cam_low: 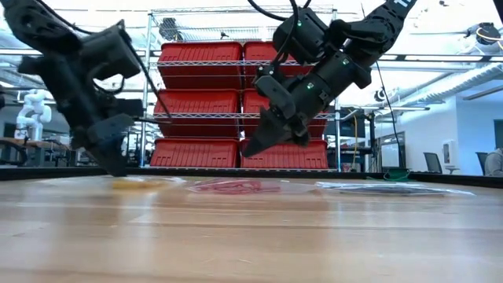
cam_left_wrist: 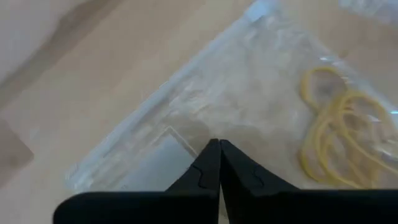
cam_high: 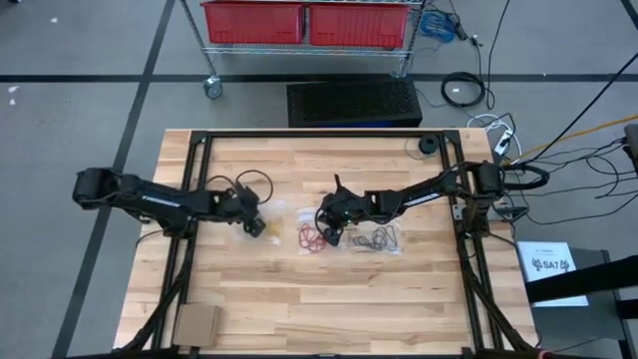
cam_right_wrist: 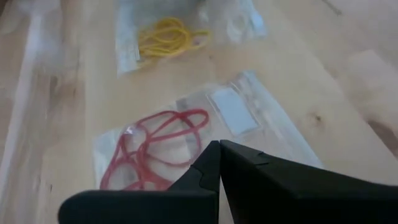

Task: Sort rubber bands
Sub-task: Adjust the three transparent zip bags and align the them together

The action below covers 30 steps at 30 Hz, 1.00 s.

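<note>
Three clear bags lie flat on the wooden table. One holds yellow rubber bands [cam_left_wrist: 339, 140], one red rubber bands [cam_right_wrist: 158, 152] and one dark rubber bands [cam_high: 377, 239]. My left gripper [cam_left_wrist: 219, 146] is shut and points steeply down at the yellow bag's [cam_left_wrist: 205, 93] end away from the bands, close to the table [cam_low: 118, 169]. My right gripper [cam_right_wrist: 217, 144] is shut and slants down above the red bag's [cam_right_wrist: 249, 112] labelled end. In the low view it hangs clear of the table [cam_low: 247, 149]. My left gripper's shut fingertips [cam_left_wrist: 211, 155] stand right over the clear plastic of the yellow bag, beside its white label [cam_left_wrist: 165, 155], coming steeply from above. Whether they touch the plastic I cannot tell.
A flat cardboard piece [cam_high: 196, 324] lies at the table's near left corner. A small black round part [cam_high: 428, 145] sits at the far right. A thin cable loops near the left arm [cam_high: 254, 182]. Red bins on a wire shelf [cam_low: 236, 102] stand beyond the far edge.
</note>
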Available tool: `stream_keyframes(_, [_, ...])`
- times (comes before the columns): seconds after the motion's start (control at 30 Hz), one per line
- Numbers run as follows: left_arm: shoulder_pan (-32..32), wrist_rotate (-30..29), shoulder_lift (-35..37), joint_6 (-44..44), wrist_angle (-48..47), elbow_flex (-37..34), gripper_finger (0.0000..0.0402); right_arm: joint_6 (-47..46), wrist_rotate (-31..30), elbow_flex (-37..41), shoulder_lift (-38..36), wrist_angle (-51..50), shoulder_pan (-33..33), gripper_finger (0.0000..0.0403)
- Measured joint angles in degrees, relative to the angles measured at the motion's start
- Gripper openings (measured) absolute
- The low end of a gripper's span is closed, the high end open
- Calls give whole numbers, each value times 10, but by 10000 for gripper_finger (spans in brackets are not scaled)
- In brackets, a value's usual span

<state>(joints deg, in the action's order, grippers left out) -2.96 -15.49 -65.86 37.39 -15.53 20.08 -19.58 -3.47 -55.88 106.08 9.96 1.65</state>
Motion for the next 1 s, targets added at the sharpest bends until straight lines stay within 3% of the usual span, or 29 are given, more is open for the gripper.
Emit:
stream_keyframes(0.13, [53, -26, 23, 69, -18, 0, 10, -8, -11, 0, 0, -7, -4, 0])
stream_keyframes(0.33, [93, -44, 19, 88, 38, 0, 10, -14, -8, 0, 30, -7, -10, 0])
stream_keyframes(1.0, [121, -70, 11, 102, 46, 2, 11, -16, -43, 1, 54, 19, 21, 0])
